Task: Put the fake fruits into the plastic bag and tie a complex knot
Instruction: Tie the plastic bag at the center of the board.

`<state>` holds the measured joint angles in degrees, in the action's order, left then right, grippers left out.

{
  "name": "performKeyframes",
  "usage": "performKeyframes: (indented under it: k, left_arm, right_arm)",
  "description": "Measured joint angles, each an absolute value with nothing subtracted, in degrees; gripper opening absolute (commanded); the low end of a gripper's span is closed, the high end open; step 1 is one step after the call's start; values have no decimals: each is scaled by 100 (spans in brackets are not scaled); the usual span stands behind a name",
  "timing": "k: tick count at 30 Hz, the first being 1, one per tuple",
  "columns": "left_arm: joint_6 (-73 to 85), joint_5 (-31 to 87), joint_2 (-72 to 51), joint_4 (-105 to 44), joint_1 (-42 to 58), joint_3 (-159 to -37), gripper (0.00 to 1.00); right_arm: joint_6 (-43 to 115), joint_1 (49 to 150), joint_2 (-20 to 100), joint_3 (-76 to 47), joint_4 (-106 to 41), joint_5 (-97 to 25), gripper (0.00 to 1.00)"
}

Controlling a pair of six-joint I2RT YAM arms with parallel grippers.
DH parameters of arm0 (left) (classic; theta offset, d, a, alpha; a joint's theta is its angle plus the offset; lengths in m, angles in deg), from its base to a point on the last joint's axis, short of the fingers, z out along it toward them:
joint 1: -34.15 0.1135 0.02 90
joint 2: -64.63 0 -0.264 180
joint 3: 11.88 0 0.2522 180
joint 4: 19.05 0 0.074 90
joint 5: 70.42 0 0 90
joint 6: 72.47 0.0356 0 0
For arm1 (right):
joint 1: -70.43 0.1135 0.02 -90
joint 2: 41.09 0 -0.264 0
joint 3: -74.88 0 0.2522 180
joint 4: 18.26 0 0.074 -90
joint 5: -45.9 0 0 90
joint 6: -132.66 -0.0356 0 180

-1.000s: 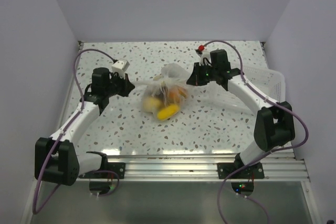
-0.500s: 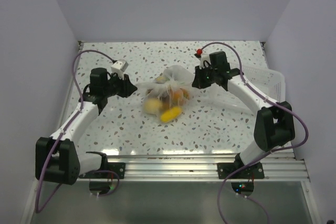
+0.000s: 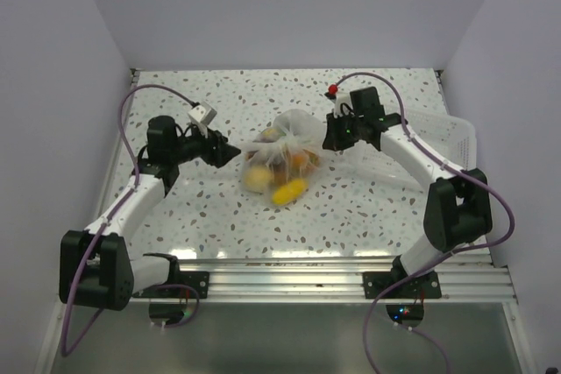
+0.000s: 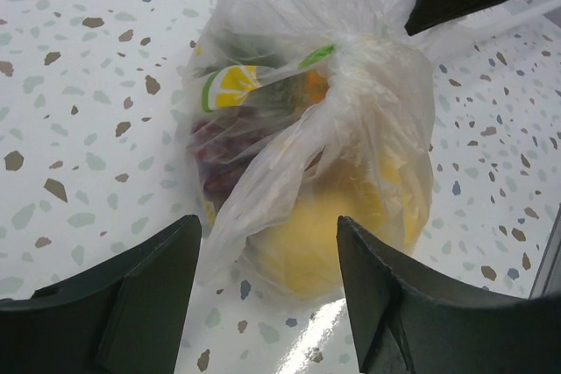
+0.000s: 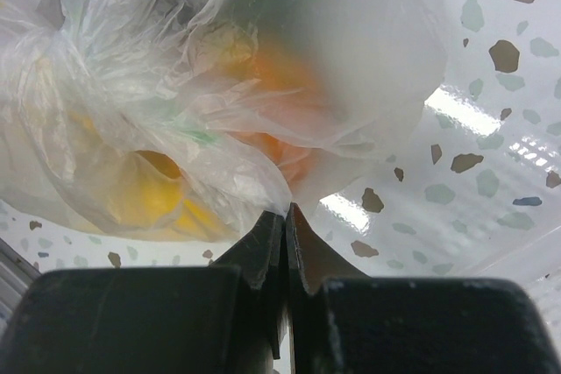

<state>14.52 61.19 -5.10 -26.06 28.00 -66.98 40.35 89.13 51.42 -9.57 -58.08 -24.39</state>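
The plastic bag (image 3: 282, 153) lies mid-table with the fake fruits inside: a yellow one (image 3: 256, 179), another yellow (image 3: 290, 190) and an orange one (image 3: 306, 159). My left gripper (image 3: 230, 153) is open just left of it, touching nothing. In the left wrist view the bag (image 4: 368, 111) shows a yellow fruit (image 4: 316, 238), a dark reddish one (image 4: 223, 151) and a bunched knot (image 4: 340, 48), with a loose tail (image 4: 263, 186) hanging toward my open left gripper (image 4: 267, 256). My right gripper (image 5: 287, 210) is shut on a fold of the bag (image 5: 263, 85).
A white slotted tray (image 3: 458, 136) sits at the right edge under the right arm. Walls close in the table on the left, back and right. An aluminium rail (image 3: 289, 271) runs along the front by the arm bases.
My left gripper has opened, let go of the bag's tail and moved a little toward the bag. The bag has settled slightly to the right. The right gripper stays shut on the plastic.
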Motion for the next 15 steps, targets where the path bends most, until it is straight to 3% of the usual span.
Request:
performKeyframes:
  k: [7, 15]
  left_arm:
    - [2467, 6604, -504, -2654, 2800, -6678, 69]
    - [3542, 6571, -1245, -2646, 2765, -6770, 62]
  right_arm:
    - [4105, 8911, 5164, -1067, -5889, -2277, 0]
    - [4142, 8911, 5245, -1084, -5998, -2046, 0]
